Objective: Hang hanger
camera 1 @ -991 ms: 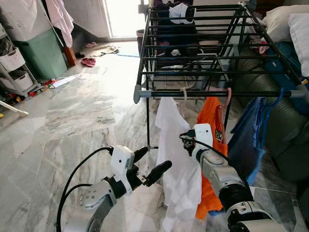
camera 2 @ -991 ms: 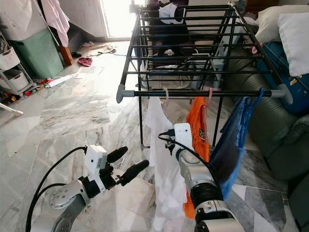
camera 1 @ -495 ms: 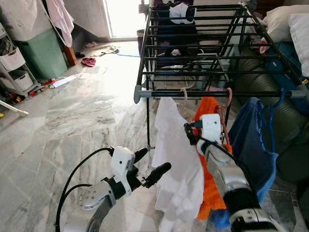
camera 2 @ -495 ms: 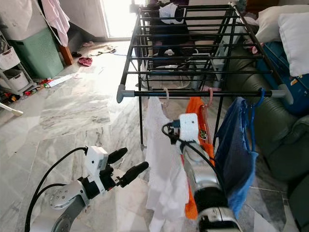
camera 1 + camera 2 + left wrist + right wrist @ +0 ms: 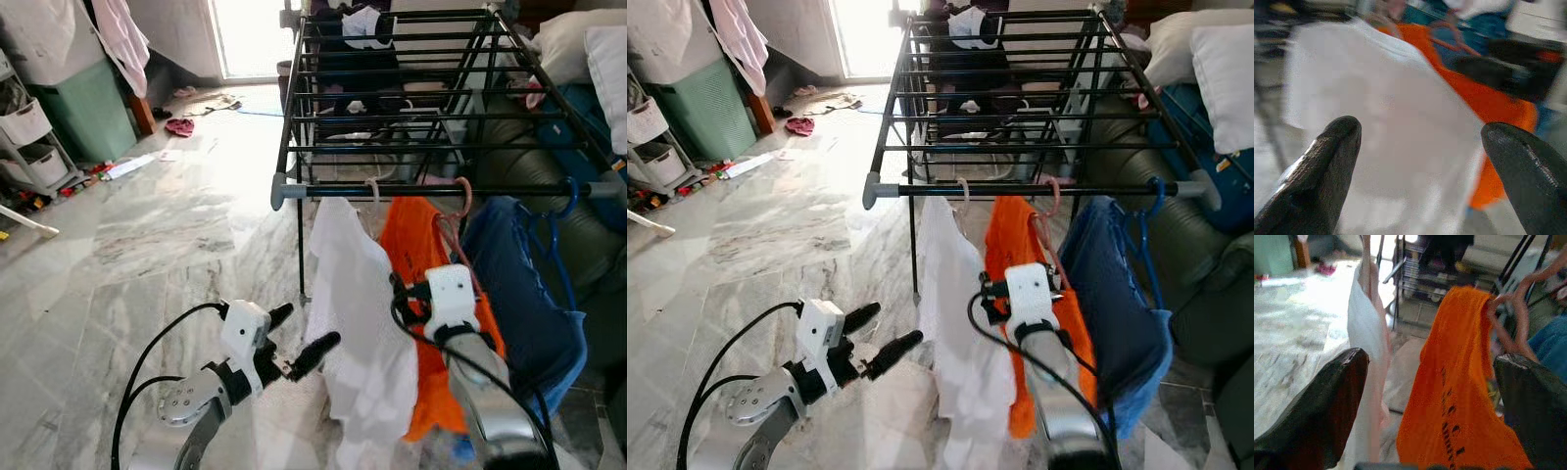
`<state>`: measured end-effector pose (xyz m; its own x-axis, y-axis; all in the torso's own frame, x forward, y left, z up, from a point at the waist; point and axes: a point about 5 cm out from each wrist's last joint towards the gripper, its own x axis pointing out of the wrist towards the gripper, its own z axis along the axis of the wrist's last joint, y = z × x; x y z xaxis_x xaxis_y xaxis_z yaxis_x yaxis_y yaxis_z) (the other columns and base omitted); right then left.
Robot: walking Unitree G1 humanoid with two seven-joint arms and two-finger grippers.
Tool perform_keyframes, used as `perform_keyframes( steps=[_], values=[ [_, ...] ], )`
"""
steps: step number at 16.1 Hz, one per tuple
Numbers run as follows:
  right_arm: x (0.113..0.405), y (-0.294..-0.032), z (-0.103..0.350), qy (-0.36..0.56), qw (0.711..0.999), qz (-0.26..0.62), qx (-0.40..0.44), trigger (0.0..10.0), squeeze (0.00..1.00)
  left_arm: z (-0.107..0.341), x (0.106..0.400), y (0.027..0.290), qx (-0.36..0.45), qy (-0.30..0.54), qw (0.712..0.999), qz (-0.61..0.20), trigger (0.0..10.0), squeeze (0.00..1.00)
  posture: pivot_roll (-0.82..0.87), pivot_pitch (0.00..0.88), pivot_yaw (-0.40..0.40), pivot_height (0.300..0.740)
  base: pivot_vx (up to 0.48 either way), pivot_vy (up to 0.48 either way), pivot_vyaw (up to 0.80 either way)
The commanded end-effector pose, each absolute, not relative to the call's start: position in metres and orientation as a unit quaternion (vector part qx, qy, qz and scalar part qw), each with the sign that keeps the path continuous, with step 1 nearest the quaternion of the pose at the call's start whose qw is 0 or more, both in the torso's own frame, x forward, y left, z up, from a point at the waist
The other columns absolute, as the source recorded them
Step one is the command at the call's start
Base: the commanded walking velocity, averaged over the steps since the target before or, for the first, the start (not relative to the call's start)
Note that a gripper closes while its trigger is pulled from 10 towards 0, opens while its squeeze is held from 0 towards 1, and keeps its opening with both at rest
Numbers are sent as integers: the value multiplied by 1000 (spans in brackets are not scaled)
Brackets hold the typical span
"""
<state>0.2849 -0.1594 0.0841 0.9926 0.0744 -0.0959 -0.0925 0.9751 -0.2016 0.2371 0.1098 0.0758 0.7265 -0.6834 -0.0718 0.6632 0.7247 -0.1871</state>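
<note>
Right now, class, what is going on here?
A humanoid robot faces a black metal drying rack. A white shirt, an orange garment and a blue garment hang on hangers from its front rail. The right gripper is open before the orange garment; the left gripper, also open, hovers beside the white shirt.

Rack: black drying rack (image 5: 411, 108) on marble floor (image 5: 147, 245).
Front rail: white shirt (image 5: 358, 304), orange shirt (image 5: 421, 264), blue garment (image 5: 524, 294) hanging side by side.
</note>
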Motion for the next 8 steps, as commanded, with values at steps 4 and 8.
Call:
perform_keyframes(
  steps=[4,8],
  values=[
    [270,-161,90,12,994,25,-105,10000,1000,79,248,125,-54,36,961,-269,10000,0,-180,0,76,740,0,0,0],
    [253,-165,84,16,996,20,-90,10000,1000,73,250,145,-29,29,986,-161,10000,0,-176,0,84,740,0,0,0]
  ],
)
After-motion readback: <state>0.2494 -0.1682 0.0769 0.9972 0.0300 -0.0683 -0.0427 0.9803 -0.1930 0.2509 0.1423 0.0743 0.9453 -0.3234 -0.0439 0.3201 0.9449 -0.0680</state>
